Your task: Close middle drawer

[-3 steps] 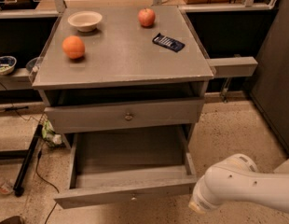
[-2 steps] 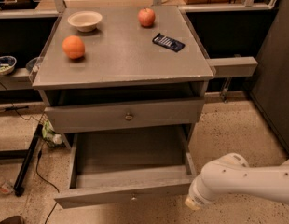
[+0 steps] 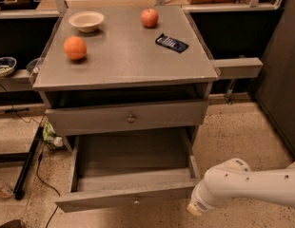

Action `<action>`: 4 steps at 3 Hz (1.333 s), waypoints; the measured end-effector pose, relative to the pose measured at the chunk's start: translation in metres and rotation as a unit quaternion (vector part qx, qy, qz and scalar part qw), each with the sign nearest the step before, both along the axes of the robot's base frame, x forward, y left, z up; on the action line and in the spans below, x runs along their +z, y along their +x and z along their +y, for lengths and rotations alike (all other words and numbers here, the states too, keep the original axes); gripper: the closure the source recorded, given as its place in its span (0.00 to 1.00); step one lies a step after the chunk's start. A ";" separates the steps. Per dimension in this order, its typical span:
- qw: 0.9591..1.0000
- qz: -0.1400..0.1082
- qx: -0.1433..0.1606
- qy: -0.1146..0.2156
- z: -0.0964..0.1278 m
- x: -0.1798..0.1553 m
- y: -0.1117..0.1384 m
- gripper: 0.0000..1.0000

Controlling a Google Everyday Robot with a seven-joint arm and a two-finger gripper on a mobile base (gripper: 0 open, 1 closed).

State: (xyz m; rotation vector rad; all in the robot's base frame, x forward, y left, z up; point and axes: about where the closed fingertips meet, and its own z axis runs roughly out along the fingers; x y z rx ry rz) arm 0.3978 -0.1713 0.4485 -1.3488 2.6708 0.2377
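The middle drawer (image 3: pixel 132 167) stands pulled far out of the grey cabinet, nearest the camera, its slim front low in the view with a small round knob (image 3: pixel 136 201) at the centre. Its flat grey floor and side walls show from above. At the right end of that front, the robot's white arm (image 3: pixel 252 184) comes in from the lower right edge. Its pincer (image 3: pixel 197 206) end lies just beside the drawer's front right corner. Whether the pincer is apart or together, and whether it touches the wood, I cannot tell.

Above and behind the open drawer sits the taller-fronted drawer (image 3: pixel 126 118), with its own round knob (image 3: pixel 131 118). A dark gap runs between its top edge and the counter (image 3: pixel 123 61). On the speckled floor to the left, a black bar (image 3: pixel 26 167) leans beside the cabinet. A small green and white packet (image 3: pixel 52 137) lies by the cabinet's left leg.

On the counter, an orange (image 3: pixel 74 48) rests near the left front. A dark blue flat packet (image 3: pixel 171 43) lies toward the right, well apart from the orange. Farther back, a pale shallow bowl (image 3: pixel 86 20) sits at the left rear. A red apple (image 3: pixel 149 17) stands to the bowl's right, near the back edge. A grey side board (image 3: pixel 235 68) juts from the cabinet's right side at counter height. At the far left, on a lower shelf, a patterned bowl (image 3: pixel 4 65) shows partly at the edge.
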 end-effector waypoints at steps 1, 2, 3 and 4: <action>1.000 0.006 -0.011 0.007 0.006 -0.024 0.007 1.00; 1.000 0.002 -0.024 0.021 0.013 -0.043 0.024 1.00; 0.999 -0.015 -0.033 0.033 0.020 -0.047 0.045 1.00; 0.999 -0.022 -0.033 0.035 0.022 -0.045 0.050 1.00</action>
